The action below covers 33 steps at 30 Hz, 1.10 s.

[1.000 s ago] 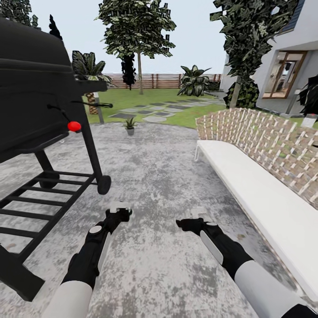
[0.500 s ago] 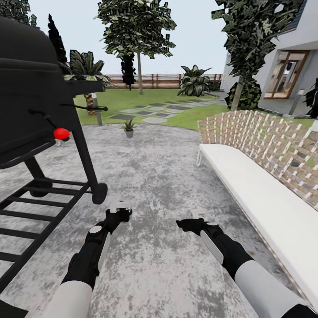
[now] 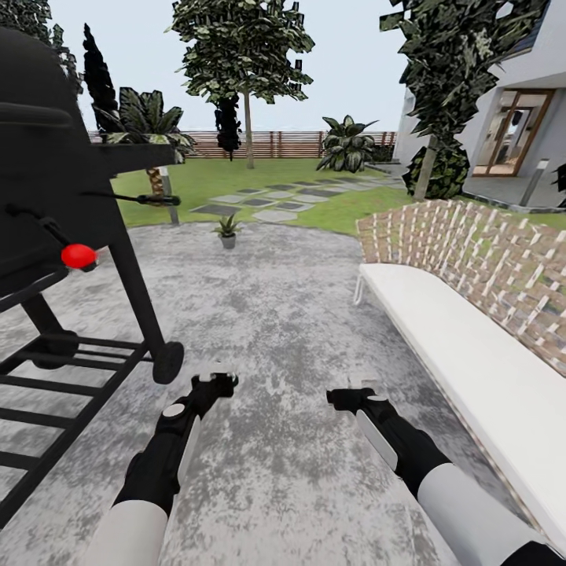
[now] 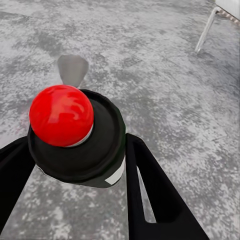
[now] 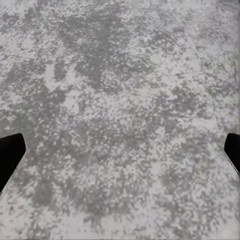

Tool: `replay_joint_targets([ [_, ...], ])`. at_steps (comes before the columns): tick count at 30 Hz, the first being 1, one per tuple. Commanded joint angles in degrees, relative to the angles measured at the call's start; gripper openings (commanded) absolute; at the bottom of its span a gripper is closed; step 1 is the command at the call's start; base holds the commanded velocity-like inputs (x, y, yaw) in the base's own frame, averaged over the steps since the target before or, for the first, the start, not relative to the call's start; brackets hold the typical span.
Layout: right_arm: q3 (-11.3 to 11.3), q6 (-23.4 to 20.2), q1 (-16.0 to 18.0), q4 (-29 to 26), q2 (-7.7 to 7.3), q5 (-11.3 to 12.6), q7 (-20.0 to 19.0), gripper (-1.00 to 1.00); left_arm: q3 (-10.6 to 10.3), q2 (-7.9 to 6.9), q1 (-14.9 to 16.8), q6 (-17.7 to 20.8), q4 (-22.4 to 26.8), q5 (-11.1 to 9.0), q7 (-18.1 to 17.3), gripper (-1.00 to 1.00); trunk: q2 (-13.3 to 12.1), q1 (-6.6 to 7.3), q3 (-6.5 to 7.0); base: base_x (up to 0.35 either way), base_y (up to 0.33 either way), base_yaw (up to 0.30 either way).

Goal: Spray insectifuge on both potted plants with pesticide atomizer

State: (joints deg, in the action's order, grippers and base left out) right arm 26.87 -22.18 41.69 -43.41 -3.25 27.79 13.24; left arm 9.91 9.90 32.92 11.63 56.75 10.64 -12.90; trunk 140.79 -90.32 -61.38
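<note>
My left gripper is shut on the pesticide atomizer, held low over the grey patio. In the left wrist view the atomizer appears end-on, a dark round body with a red dot on its head, between the two black fingers. My right gripper hangs open beside it, and in the right wrist view its fingertips stand wide apart over bare paving. One potted plant, a low green rosette in a grey pot, sits far ahead at the patio's edge.
A black grill on a wheeled frame, with a red knob, stands close on the left. A wicker bench with a white cushion runs along the right. Paving lies open ahead; stepping stones, lawn, trees and a fence are beyond.
The whole view has shifted: the grill sits further left and lower, the bench slightly right. Both arms keep their pose, with the atomizer still held in the left gripper.
</note>
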Motion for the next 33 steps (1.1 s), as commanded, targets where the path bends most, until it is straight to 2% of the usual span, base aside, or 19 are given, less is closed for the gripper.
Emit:
replay_joint_targets([
  [1, 0.42, -0.15, 0.05, -0.17, -0.10, 0.60, 0.60, 1.00, 0.30, 0.10, 0.04, 0.23, 0.02, 0.60, -0.54, -1.00, 0.02, -0.02, -0.06, 0.339, 0.000, 0.000],
  [33, 0.55, -0.06, 0.06, -0.27, -0.09, 0.42, 0.65, 1.00, 0.28, 0.10, 0.04, 0.23, -0.15, 0.61, -0.54, -1.00, 0.02, -0.02, -0.06, 0.339, 0.000, 0.000],
])
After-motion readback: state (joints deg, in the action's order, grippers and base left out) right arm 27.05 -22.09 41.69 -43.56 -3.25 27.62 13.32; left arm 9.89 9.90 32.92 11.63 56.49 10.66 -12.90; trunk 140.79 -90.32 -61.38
